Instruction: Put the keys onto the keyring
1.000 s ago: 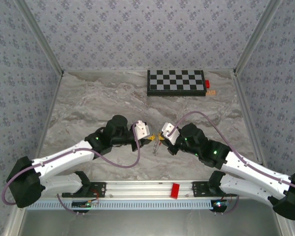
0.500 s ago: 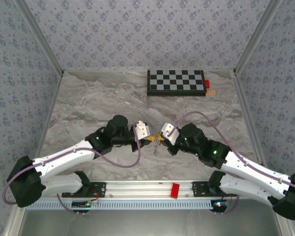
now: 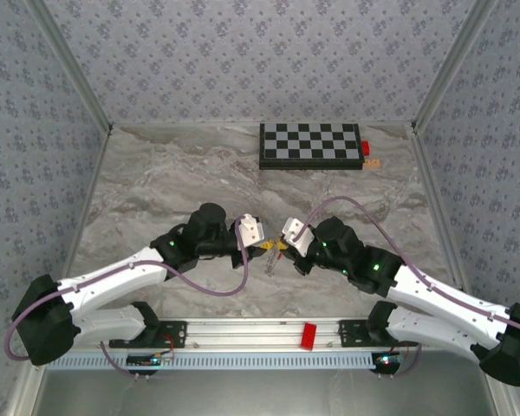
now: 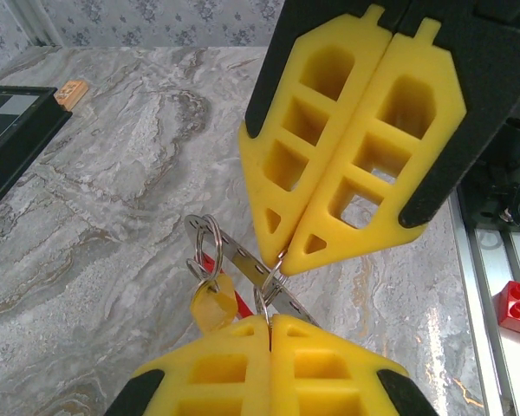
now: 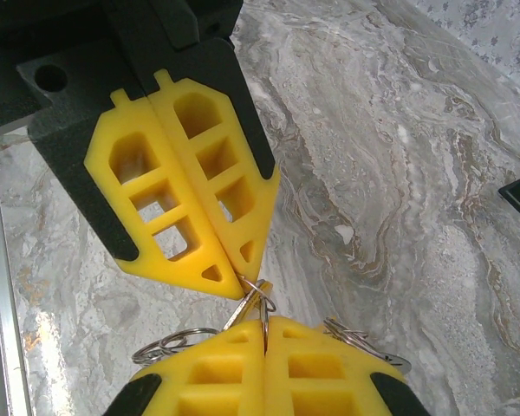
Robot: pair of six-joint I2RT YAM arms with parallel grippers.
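- Slipping is the main risk. Both pairs of fingers meet tip to tip on very thin metal, so I judge that a small twist or pull from either arm could slide a thin wire ring out of its pinch and drop it onto the table (image 3: pixel 173 182).
- Pulling the arms apart unevenly could drag the keyring (image 5: pixel 169 344) out of the right fingers (image 5: pixel 321 373). It could also bend the ring's coil instead of opening it.
- Misjudging the angle is another danger. The key has to enter the ring's split, and with the tips this crowded the fingers could bump each other and knock the parts out of line.
- Right fingers: pressed flat together with no gap. A thin wire loop runs into their seam and grey wire shows on both sides of them, so they appear clamped on the keyring.
- Left fingers (image 4: pixel 217 373): also pressed together along their seam. They seem to pinch a thin wire ring at their tip, though the left wrist view is too cluttered there to be sure what exactly sits in the seam.
- In the left wrist view a small grey loop (image 4: pixel 193 238) hangs off a flat silvery strip, with a yellow key (image 4: pixel 212 305) dangling below it and a bit of red behind.
- From above, the whole cluster (image 3: pixel 271 253) is held off the table between the two arms, near the front centre.
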